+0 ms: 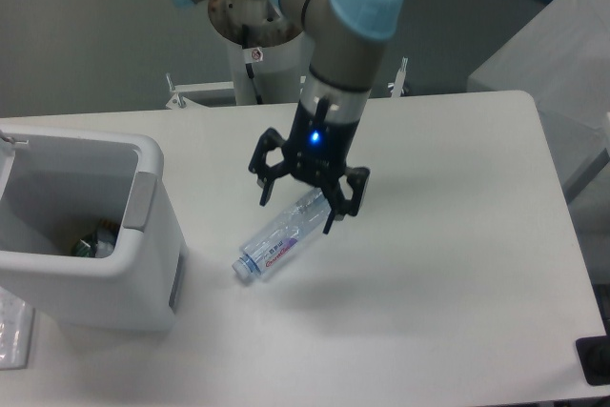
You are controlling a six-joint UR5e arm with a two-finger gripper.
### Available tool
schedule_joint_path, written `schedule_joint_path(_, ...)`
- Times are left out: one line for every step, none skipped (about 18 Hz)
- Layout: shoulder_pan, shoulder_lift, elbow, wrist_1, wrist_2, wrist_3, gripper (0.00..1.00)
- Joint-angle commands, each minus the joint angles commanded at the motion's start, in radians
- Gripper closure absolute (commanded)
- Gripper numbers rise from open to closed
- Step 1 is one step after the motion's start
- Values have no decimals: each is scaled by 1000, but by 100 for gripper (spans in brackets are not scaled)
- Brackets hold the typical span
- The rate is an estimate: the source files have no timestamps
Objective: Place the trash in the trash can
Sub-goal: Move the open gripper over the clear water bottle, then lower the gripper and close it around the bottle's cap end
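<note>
Clear plastic bottle (pixel 288 234) lay on the table (pixel 448 235) right of the bin (pixel 91 235), cap toward the bin, base angled away. Gripper (pixel 297 212) hung over its far end, jaws wide. Wrapper (pixel 95 241) sat inside the bin.

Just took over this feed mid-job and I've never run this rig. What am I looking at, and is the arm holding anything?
One fixed camera looks down at a white table. The grey-and-blue arm ends in a black two-finger gripper, open and poised over the upper end of a crushed clear bottle lying on the table. Nothing is held. At left stands the white bin; a crumpled wrapper with green on it already lies inside. The bottle is not yet binned.
</note>
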Motion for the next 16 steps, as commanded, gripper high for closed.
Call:
schedule_joint_path(-20,-23,0,-2,29,0,0)
schedule_joint_path(-43,-41,3,-6,46,-2,0)
schedule_joint_path(-60,-60,6,-8,65,-2,0)
schedule_joint_path(-72,-72,8,-8,74,-2,0)
schedule_joint_path(-83,-84,6,-8,85,-2,0)
schedule_joint_path(-86,-92,3,-9,101,-2,0)
schedule_joint_path(-95,-98,0,-9,121,-2,0)
schedule_joint_path(-104,-101,-2,-9,149,-2,0)
schedule_joint_path(-115,-112,-2,-9,174,-2,0)
schedule_joint_path(-124,-121,-2,-9,192,-2,0)
schedule_joint_path(-126,-134,0,-9,204,-2,0)
schedule_joint_path(-129,-146,3,-9,214,-3,0)
schedule_joint_path(-129,-155,5,-9,224,-3,0)
schedule_joint_path(-132,-163,5,-9,233,-3,0)
schedule_joint_path(-140,-172,5,-8,243,-3,0)
schedule_joint_path(-144,-181,5,-8,249,-3,0)
